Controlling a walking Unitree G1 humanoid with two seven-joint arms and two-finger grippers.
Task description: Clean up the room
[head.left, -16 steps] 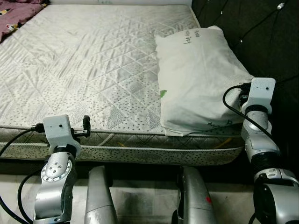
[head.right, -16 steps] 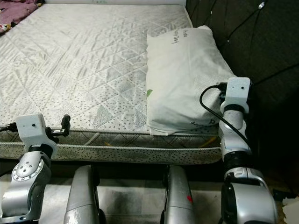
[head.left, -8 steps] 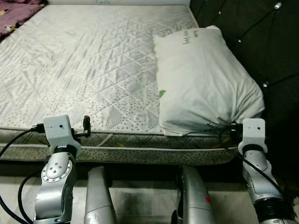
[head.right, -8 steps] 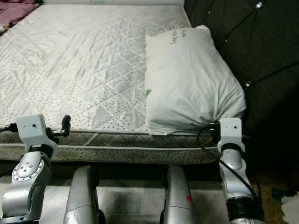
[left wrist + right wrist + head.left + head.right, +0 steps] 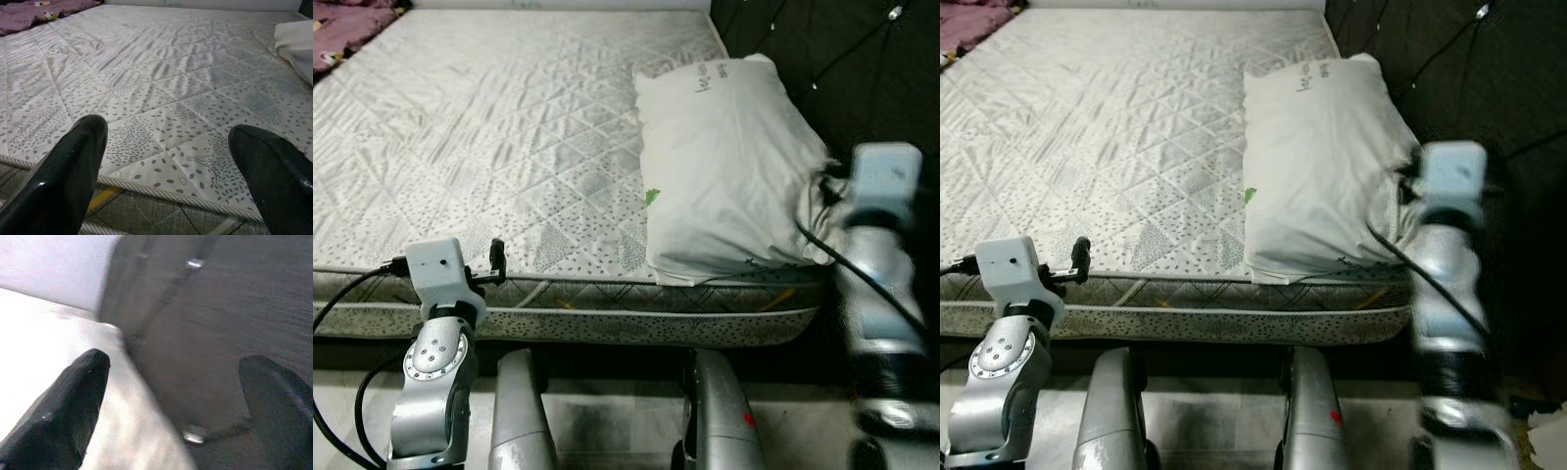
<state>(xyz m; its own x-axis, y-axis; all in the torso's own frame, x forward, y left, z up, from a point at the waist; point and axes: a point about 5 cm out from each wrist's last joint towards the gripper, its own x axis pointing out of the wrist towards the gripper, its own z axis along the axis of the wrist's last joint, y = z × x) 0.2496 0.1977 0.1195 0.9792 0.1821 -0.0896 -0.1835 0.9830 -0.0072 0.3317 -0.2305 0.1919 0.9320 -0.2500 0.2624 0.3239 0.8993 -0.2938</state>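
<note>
White pillow [image 5: 729,166] at bed's [image 5: 509,147] right edge by dark headboard [image 5: 842,69], right gripper [image 5: 171,406] blurred beside pillow, jaws released, left gripper [image 5: 168,166] at bed's front edge, jaws apart, w/ nothing held.

Left pincer [image 5: 166,161] held low and level, fingers [image 5: 73,171] spread wide, gripping nothing. Left arm bent, wrist forward. Right pincer [image 5: 176,396] raised, motion-blurred, fingers [image 5: 68,406] wide apart, empty. Right wrist about level.
</note>
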